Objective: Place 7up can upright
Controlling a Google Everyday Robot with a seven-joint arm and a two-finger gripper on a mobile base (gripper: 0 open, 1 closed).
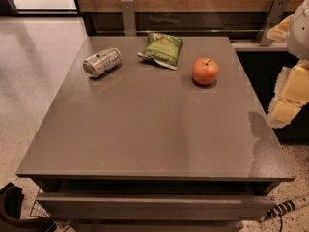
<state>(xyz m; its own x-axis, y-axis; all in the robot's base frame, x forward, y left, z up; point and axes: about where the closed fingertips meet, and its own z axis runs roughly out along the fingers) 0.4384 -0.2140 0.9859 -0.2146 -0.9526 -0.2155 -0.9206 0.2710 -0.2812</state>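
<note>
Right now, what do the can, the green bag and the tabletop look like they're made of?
The 7up can: likely aluminium, silvery with bright glints, lying on its side. The green bag: probably thin plastic film, crinkled and slightly glossy. The tabletop: smooth grey, perhaps laminate, semi-gloss, since it mirrors light faintly. The gripper hangs off the table's right edge, touching none.

7up can (102,62) sideways; end effector (288,100) beside table (145,134)

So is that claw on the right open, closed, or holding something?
Gripper: at the view's right edge, beside the table; it is open. The 7up can lies on its side, far from it.
</note>
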